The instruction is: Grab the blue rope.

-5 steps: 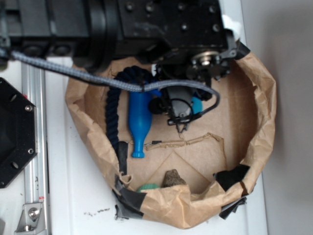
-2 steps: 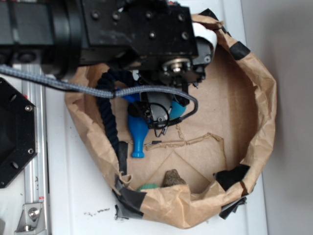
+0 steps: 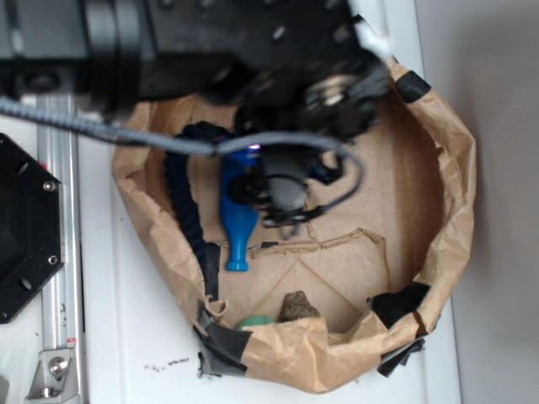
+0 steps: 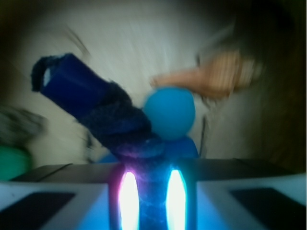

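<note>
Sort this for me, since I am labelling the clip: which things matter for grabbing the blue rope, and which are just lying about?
For the job:
- blue rope, one end between the fingers in the wrist view
- gripper

Lying about:
- blue bowling pin, beside the rope
- teal ball
- brown lump
- paper bag, holding everything

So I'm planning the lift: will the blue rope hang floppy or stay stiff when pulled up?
Probably floppy: the blue rope lies in a curve along the paper bag's wall, so the free length should sag. Its thick twisted strands look grippy, unlikely to slip between the pincer. It may nudge the bowling pin beside it.
</note>
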Tool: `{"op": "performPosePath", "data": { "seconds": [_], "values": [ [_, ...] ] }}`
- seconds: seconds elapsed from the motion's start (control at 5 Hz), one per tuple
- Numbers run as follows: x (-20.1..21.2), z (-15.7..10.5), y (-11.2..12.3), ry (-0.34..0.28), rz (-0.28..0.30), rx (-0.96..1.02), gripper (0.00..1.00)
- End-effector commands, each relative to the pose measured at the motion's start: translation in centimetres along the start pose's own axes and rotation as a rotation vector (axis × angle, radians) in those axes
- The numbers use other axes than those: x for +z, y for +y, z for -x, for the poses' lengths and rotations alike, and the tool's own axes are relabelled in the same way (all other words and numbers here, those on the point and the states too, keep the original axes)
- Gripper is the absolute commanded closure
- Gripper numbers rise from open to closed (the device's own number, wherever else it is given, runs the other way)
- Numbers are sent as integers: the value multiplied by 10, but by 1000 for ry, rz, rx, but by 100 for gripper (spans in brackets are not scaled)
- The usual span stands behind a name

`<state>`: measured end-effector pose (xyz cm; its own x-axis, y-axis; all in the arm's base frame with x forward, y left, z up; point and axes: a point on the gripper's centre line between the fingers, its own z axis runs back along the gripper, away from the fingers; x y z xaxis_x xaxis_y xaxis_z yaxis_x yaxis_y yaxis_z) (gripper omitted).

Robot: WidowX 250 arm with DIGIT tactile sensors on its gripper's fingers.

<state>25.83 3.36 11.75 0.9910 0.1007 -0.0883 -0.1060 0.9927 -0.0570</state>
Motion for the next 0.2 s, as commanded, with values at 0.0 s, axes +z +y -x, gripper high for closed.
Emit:
{"op": "performPosePath", "data": {
  "seconds": [0.0],
  "values": [
    [24, -5, -18, -83, 9, -58, 100]
  ]
}}
